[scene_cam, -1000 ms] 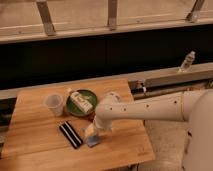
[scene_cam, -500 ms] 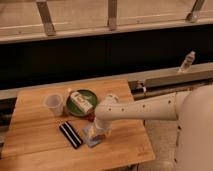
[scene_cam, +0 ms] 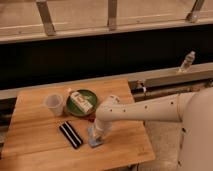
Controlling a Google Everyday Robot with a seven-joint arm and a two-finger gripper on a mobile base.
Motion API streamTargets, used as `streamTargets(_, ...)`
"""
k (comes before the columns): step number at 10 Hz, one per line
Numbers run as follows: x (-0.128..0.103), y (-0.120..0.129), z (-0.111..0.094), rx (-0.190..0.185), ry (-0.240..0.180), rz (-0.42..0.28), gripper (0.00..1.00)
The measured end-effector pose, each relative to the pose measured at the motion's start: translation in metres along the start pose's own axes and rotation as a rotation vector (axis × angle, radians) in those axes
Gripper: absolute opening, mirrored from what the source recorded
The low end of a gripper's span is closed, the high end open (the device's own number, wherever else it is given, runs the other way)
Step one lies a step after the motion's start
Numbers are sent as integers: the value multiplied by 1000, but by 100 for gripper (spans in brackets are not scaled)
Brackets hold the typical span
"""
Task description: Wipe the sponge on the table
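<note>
The sponge is a small light-blue pad lying on the light-brown wooden table, near the front edge at the middle. My gripper comes down onto it from above at the end of the white arm, which reaches in from the right. The fingers are shut on the sponge, and they cover part of it, so its left side and lower end show. The sponge rests flat on the tabletop.
A black block with pale stripes lies just left of the sponge. Behind it stand a clear cup and a round green plate bearing a white packet. A bottle stands on the far ledge at the right.
The gripper has settled lower onto the sponge and its fingers have shut. The arm has leaned slightly left. The other objects have stayed in place.
</note>
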State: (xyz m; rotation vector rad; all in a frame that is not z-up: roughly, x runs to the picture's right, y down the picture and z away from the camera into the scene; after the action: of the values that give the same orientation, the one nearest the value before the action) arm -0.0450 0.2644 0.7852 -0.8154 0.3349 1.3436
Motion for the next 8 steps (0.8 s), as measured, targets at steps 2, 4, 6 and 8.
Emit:
streamTargets(2,3,2,0,-17,3,-6,18)
streamTargets(4,1,-1,-6,-31,-4,0,18)
streamTargets(6,-5,-14,-16,-37,-23,31,18)
streamTargets(8,-1,-39,-23,-39,-38,81,18)
